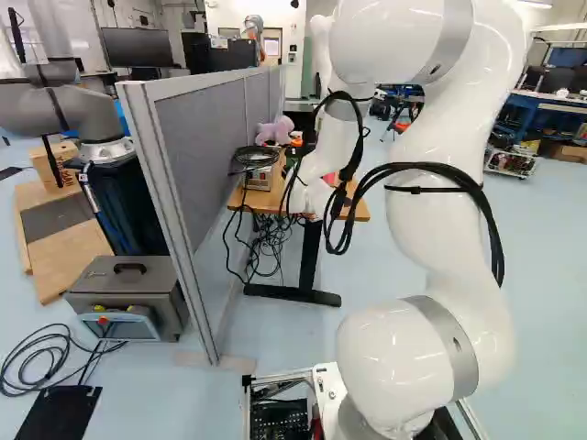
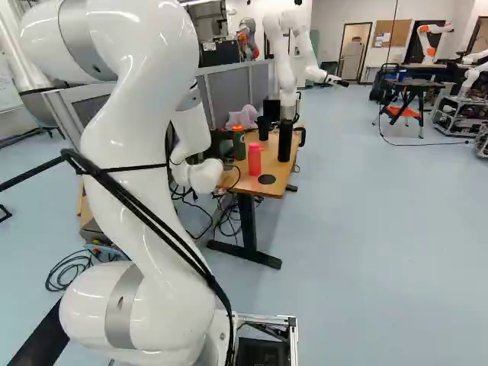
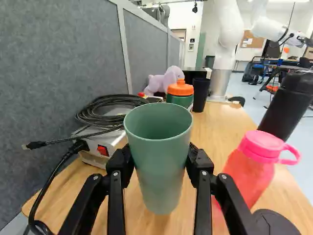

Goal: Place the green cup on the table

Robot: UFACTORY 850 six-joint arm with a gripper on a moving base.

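Near pink bottle (image 3: 248, 169), pincer (image 3: 160, 159) grips green cup (image 3: 159, 169).

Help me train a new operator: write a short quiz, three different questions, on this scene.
1. True or false: the gripper is shut on the green cup.
2. What colour is the lid on the green bottle? A) pink B) orange C) black
3. Fill in: the coiled cable lies on a box with a ____ switch.

Key: 1 true; 2 B; 3 red.

1 pale green cup (image 3: 159, 169), 1 pink bottle (image 3: 248, 169)
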